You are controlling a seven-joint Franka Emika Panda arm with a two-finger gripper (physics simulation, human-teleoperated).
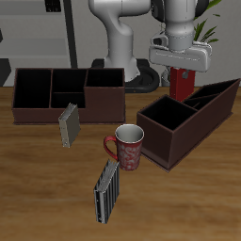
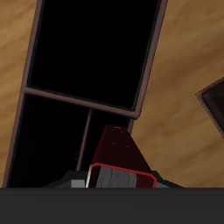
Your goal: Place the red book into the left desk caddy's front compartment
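Observation:
My gripper point(image 1: 179, 68) is shut on the red book point(image 1: 183, 85), a thin dark-red hardcover that hangs upright from the fingers. It is held above the left desk caddy point(image 1: 202, 124), the long dark-brown box with sloping side walls. In the wrist view the red book point(image 2: 118, 150) points down from the gripper point(image 2: 115, 177) over the caddy's dark inside, close to an inner divider point(image 2: 87, 112). The caddy's side wall point(image 2: 150, 61) runs past it. The book is above the rim and not inside a compartment.
Another sloping dark caddy point(image 1: 66, 92) stands farther back, beside the wedge caddy; its corner shows in the wrist view point(image 2: 215, 101). A grey book point(image 1: 69, 125) stands before it. A red-patterned mug point(image 1: 127, 148) and a striped book point(image 1: 106, 191) stand nearer the front edge.

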